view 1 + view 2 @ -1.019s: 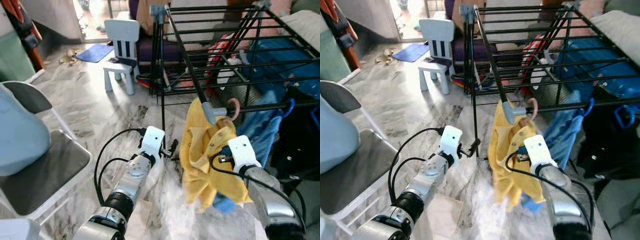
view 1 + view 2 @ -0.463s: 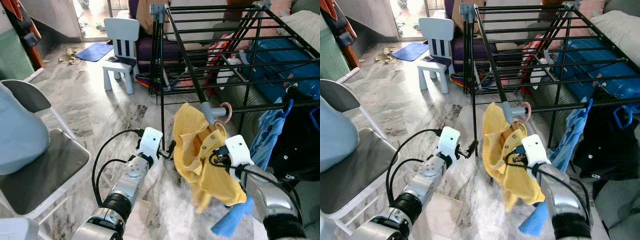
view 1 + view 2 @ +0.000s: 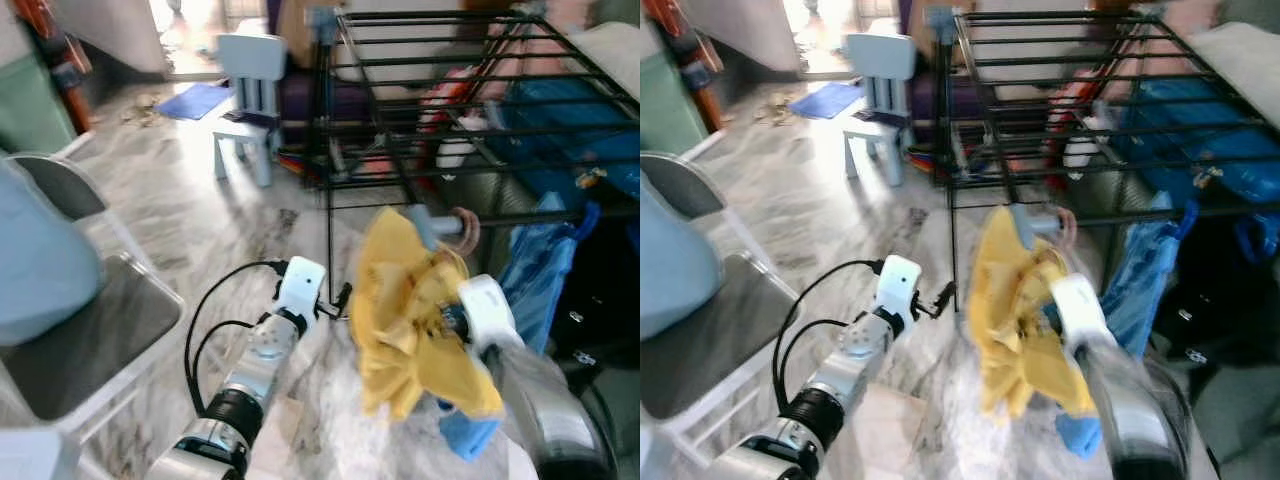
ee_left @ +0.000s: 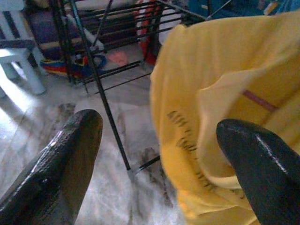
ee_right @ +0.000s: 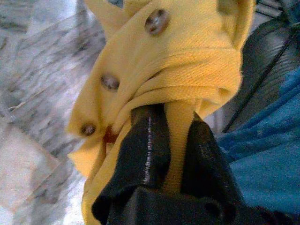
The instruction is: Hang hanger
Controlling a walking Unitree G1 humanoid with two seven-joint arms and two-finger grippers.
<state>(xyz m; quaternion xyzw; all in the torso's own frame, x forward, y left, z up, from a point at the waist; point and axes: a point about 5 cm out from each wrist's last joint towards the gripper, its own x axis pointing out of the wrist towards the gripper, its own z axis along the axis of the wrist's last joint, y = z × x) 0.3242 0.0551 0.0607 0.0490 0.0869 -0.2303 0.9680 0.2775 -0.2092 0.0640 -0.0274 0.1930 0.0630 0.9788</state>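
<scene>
My right gripper stays clamped on the yellow shirt at centre frame. Its hanger hook is still beside the rack rail, not yet over it. My left gripper hangs open.

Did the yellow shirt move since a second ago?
Cannot tell. The yellow shirt, pinched by the right gripper, hangs by the rack's corner as before; the camera shifted and blurred.
</scene>
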